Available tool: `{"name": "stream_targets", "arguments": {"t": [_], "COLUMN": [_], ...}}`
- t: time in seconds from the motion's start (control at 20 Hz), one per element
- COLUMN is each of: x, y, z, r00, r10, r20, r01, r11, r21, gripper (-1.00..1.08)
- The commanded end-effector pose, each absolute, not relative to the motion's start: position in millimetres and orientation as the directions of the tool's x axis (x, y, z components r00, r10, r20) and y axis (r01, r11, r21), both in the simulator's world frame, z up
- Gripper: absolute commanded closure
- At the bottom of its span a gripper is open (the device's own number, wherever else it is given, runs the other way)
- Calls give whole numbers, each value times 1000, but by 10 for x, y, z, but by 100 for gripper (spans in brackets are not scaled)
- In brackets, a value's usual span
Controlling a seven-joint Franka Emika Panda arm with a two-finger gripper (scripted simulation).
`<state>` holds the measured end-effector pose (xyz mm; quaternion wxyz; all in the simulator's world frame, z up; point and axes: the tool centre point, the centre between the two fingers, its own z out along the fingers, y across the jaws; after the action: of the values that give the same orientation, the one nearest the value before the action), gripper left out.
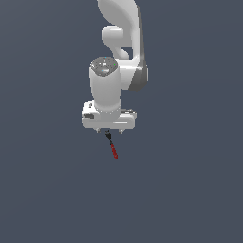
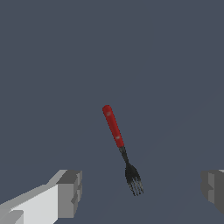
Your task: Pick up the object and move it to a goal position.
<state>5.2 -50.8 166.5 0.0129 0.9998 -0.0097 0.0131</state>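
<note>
A white Franka Panda arm hangs over a plain slate-grey floor, its gripper (image 1: 108, 131) spread wide and holding nothing, poised above the object (image 1: 112, 147), a small fork that lies just below centre of the exterior view, slanting down toward that frame's right. In the wrist view the two grey fingers (image 2: 70, 192) stand well apart at the lower corners of the picture, with the fork (image 2: 120, 146) between them and beyond, untouched. The step in hand appears to be the approach for the grasp. Done well, it would mean centring the jaws over the red handle rather than the tines, turning the wrist so the pads close across the handle's narrow width, and descending straight until the fingers straddle it before closing; a closure along its length, or on the thin black neck, would likely let it pivot or slip. The fork has a rounded, glossy red handle, a slim black neck and a short fan of black tines, and is far narrower than the gripper. No goal marker can be made out in either view.
</note>
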Motion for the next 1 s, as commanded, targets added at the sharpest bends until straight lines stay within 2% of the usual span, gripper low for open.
{"name": "stream_targets", "arguments": {"t": [0.0,0.6,0.95], "x": [35,-132,-211], "y": [-516,-555,-557], "z": [1565,851,613], "r00": [1000,971,949], "r10": [11,239,315], "r20": [23,4,0], "r01": [10,239,315], "r11": [-1000,-971,-949], "r21": [25,12,2], "gripper": [-92,-92,-92]}}
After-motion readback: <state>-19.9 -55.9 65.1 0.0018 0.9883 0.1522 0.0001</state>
